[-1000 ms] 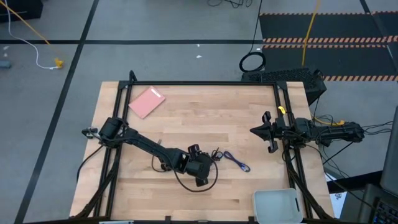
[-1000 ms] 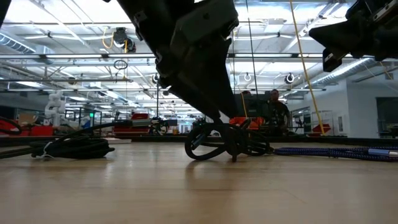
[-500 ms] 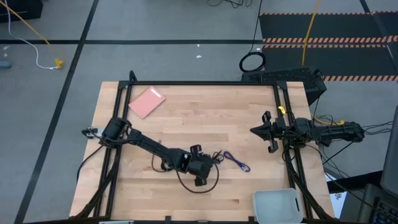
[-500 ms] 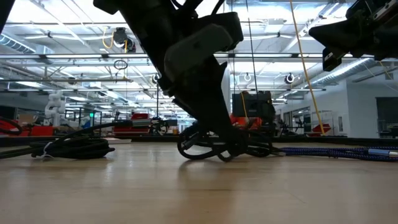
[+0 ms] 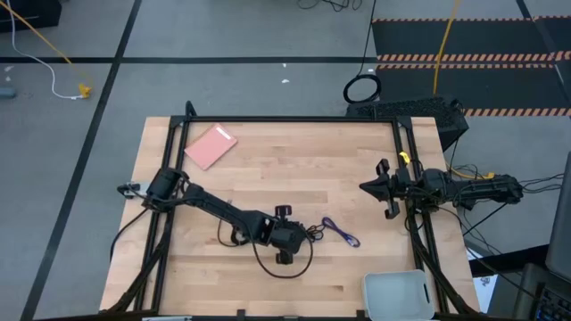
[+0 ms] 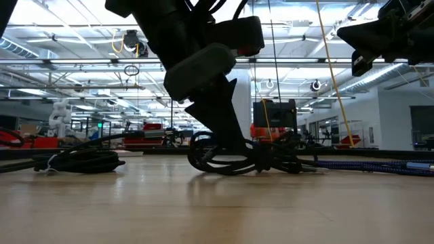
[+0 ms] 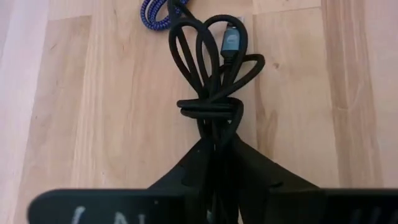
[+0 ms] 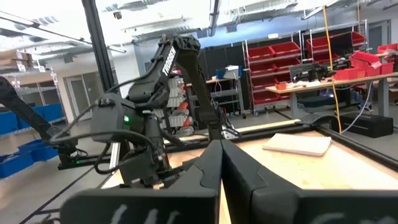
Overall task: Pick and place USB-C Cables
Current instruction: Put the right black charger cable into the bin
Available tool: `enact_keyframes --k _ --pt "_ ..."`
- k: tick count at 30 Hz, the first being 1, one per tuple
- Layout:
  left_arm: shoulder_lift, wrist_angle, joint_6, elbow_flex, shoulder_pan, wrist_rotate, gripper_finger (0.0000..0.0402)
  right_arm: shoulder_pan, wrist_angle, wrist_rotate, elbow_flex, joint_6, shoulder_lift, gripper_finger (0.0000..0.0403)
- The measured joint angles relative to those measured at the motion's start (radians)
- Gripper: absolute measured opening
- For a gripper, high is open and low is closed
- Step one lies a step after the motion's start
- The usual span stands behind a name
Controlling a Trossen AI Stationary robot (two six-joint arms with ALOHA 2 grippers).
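A black USB-C cable, a small looped bundle tied round its middle, lies on the wooden table right of centre. My left gripper is shut on it. A purple-blue cable lies just beyond its far loops. A second black bundle lies beside my left arm. My right gripper hangs shut and empty above the table's right side. My left gripper pinches the black bundle's near end, just behind the tied wrap, between its two fingers. The fingers slant down from the table's left and lie along the bundle. The loops and the plug rest on the table beyond the fingertips.
A pink pad lies at the far left of the table. A white bin stands at the near right corner. Black frame rails run along the table's left and right sides. My left arm's own wiring loops over the wood.
My left gripper has tipped lower over the black bundle and shut on its near end. The bundle has shifted slightly on the table as the fingers took hold and still lies on the wood.
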Motion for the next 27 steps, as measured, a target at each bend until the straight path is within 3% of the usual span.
enact_keyframes --k 10,15,23,27 --pt "-0.089 -0.031 0.04 0.0 0.003 0.007 0.002 0.0 0.054 -0.001 0.0 0.001 0.0 0.0" --pt "-0.145 -0.028 0.071 0.0 0.004 0.002 0.0021 0.001 0.013 -0.002 0.041 0.104 0.022 0.0" --pt "-0.261 0.059 0.107 0.0 0.006 -0.004 0.0022 0.083 -0.126 0.009 0.256 0.154 0.223 0.0" --pt "-0.264 0.06 0.15 0.073 -0.015 -0.007 0.0024 0.15 -0.242 0.077 0.388 0.13 0.334 0.0"
